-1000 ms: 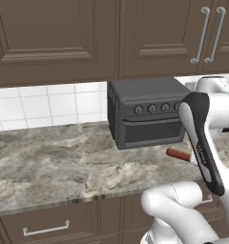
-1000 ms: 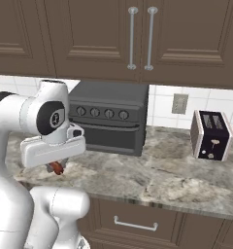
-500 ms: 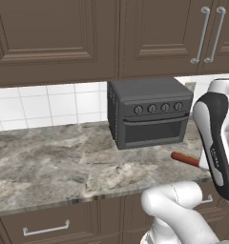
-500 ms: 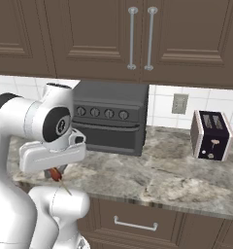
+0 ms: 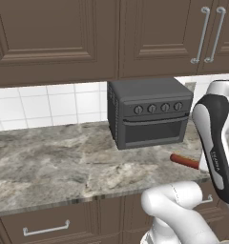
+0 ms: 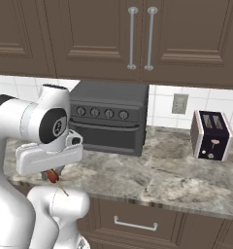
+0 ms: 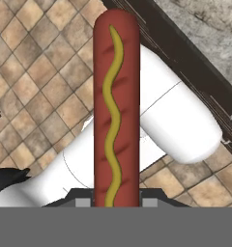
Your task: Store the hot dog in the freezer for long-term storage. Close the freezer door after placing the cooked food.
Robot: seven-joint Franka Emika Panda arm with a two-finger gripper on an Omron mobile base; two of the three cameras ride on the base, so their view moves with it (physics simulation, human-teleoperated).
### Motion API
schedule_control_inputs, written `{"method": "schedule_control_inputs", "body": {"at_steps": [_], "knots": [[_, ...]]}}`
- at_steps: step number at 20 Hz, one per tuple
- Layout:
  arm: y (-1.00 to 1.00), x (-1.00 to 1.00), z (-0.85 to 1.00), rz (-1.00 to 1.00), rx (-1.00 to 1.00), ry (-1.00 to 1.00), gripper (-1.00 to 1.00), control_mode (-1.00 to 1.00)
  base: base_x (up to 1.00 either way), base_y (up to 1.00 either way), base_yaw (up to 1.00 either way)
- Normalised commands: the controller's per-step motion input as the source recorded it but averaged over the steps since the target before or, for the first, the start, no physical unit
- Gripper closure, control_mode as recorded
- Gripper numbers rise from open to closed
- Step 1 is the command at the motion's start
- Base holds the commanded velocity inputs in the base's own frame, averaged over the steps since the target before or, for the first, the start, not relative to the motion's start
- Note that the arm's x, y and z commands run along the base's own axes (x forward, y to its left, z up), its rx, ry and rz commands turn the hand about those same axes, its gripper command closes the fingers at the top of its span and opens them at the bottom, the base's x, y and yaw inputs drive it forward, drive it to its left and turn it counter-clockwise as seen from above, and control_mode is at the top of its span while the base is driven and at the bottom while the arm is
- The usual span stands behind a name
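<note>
Pincer closed on hot dog, gripping its lower end. In hand view the sausage runs straight up from 6 o'clock to 12, reddish-brown w/ a wavy mustard line along its length; tiled floor behind it, bench edge w/ dark cabinet front crossing at 1-3 o'clock.

Left base view: hot dog pokes out from behind the arm at approx 4 o'clock, tilted, lifted above the bench near its front edge, in front of and to the right of the toaster oven. Oven is dark grey, 4 knobs, door shut, sits on the marbled bench against the white tile wall. Brown upper cabinets at 12, drawer w/ bar pull at 7.

Right base view: hot dog end shows red under the white hand block at 8 o'clock, just past the bench front edge; can't tell the fingers here. Toaster oven at centre, toaster at 3 o'clock near a wall outlet. Oven and toaster well apart
</note>
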Motion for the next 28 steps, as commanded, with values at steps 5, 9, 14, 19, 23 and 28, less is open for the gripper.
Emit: {"method": "schedule_control_inputs", "body": {"at_steps": [5, 9, 14, 19, 23, 28], "knots": [[0.00, -0.01, 0.00, 0.00, 0.00, 0.00, 1.00, 1.00, -0.09, 0.00, -0.04], [0.00, 0.00, 0.00, 0.00, 0.00, 0.00, 1.00, 1.00, -0.53, -0.28, -0.12], [0.00, 0.00, 0.00, 0.00, 0.00, 0.00, 1.00, 1.00, -0.54, -0.21, -0.64], [0.00, 0.00, 0.00, 0.00, 0.00, 0.00, 1.00, 1.00, -0.07, -0.11, -0.91], [0.00, 0.00, 0.00, 0.00, 0.00, 0.00, 1.00, 1.00, 0.00, -0.32, -0.90], [0.00, 0.00, 0.00, 0.00, 0.00, 0.00, 1.00, 1.00, 0.04, -0.73, -0.76]]}}
